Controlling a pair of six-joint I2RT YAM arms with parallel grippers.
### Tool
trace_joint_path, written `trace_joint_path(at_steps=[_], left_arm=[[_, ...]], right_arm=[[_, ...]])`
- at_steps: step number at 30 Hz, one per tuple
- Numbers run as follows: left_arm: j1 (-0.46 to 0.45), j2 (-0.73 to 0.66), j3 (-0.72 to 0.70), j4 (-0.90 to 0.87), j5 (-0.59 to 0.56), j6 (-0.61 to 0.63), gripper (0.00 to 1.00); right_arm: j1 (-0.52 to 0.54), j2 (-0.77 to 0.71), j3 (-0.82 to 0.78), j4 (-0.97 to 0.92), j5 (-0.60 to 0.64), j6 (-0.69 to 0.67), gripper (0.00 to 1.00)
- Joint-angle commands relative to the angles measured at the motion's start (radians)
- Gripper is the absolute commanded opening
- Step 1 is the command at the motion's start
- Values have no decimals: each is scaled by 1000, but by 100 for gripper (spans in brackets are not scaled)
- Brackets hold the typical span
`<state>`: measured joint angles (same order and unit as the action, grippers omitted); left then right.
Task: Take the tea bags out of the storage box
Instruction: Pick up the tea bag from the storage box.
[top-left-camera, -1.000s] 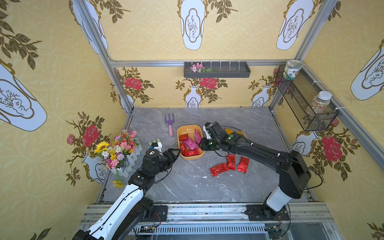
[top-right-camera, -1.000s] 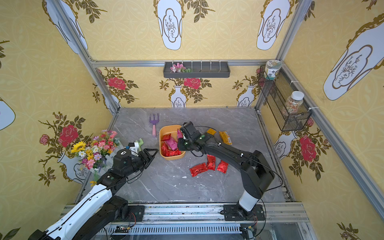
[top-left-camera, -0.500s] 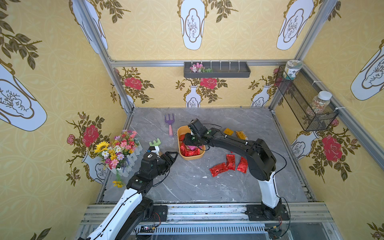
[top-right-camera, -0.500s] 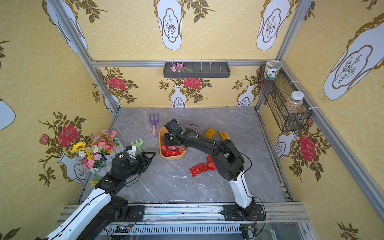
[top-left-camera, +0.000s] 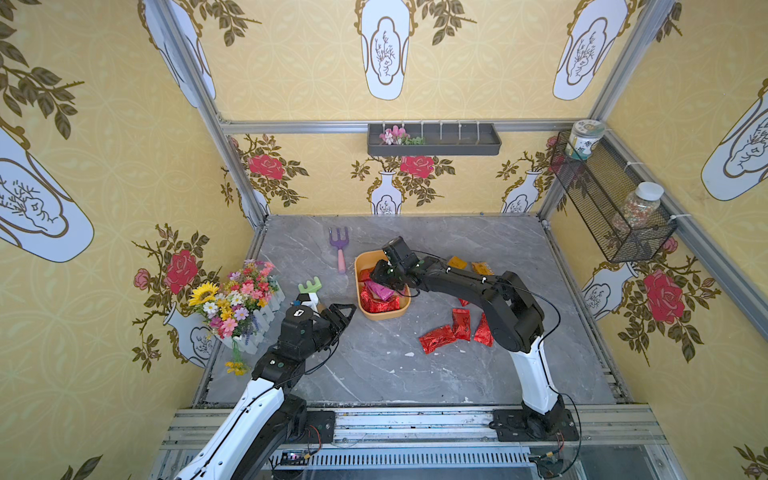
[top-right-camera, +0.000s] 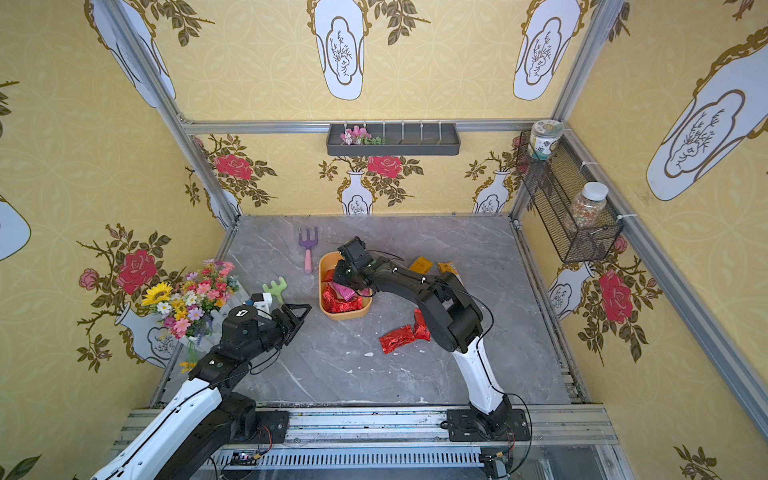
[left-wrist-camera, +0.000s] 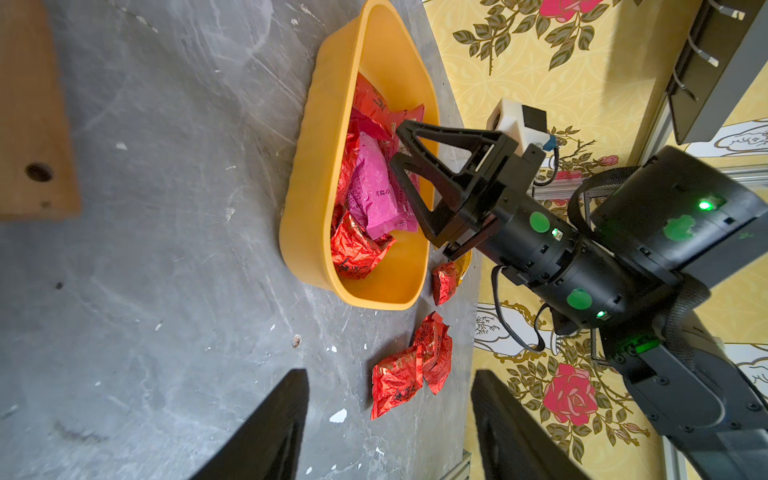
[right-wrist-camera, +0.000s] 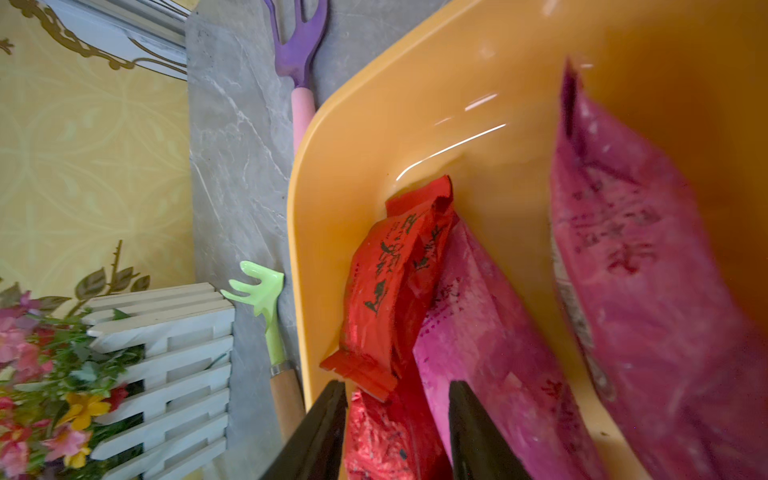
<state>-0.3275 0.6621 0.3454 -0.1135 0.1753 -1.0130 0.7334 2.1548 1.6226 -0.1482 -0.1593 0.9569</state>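
Note:
The storage box (top-left-camera: 382, 316) (top-right-camera: 347, 316) (left-wrist-camera: 316, 166) (right-wrist-camera: 353, 145) is a shallow yellow-orange tray in the middle of the grey table. Inside lie red tea bags (top-left-camera: 376, 304) (left-wrist-camera: 353, 249) (right-wrist-camera: 390, 270) and magenta ones (top-left-camera: 380, 289) (left-wrist-camera: 374, 191) (right-wrist-camera: 478, 332). My right gripper (top-left-camera: 384, 279) (top-right-camera: 345, 278) (left-wrist-camera: 397, 145) (right-wrist-camera: 397, 388) reaches down into the box, open, its fingers straddling a red sachet. More red tea bags (top-left-camera: 436, 338) (top-right-camera: 397, 338) (left-wrist-camera: 397, 380) lie on the table, and two orange-yellow ones (top-left-camera: 457, 262) (top-right-camera: 420, 264) beyond the arm. My left gripper (top-left-camera: 343, 318) (top-right-camera: 299, 318) (left-wrist-camera: 390, 374) hovers left of the box, open and empty.
A purple toy fork (top-left-camera: 340, 243) (right-wrist-camera: 297, 50) lies behind the box and a green rake (top-left-camera: 309, 286) (right-wrist-camera: 257, 291) to its left. Flowers in a white fence planter (top-left-camera: 237, 303) stand at the left wall. A dark trough (top-left-camera: 434, 139) and a mesh basket (top-left-camera: 611, 199) hang on the walls.
My right gripper has swung left from the box's right edge to over the tea bags inside it, and its elbow has followed. The left gripper has barely shifted.

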Motion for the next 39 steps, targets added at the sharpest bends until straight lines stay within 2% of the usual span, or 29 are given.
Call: trace_joint_path(at_steps=[1, 11, 17, 28, 39], left_arm=[[0, 5, 0, -3, 13, 15, 68], [1, -8, -3, -15, 12, 17, 68], [4, -9, -3, -18, 13, 18, 68], [4, 5, 0, -2, 23, 13, 68], [4, -19, 7, -37, 12, 17, 67]], right_arm=[[1, 12, 2, 108, -35, 70, 46], [-2, 34, -15, 172, -56, 167, 42], [1, 39, 0, 138, -53, 153, 38], [2, -16, -63, 126, -17, 138, 38], [8, 34, -21, 153, -44, 167, 39]])
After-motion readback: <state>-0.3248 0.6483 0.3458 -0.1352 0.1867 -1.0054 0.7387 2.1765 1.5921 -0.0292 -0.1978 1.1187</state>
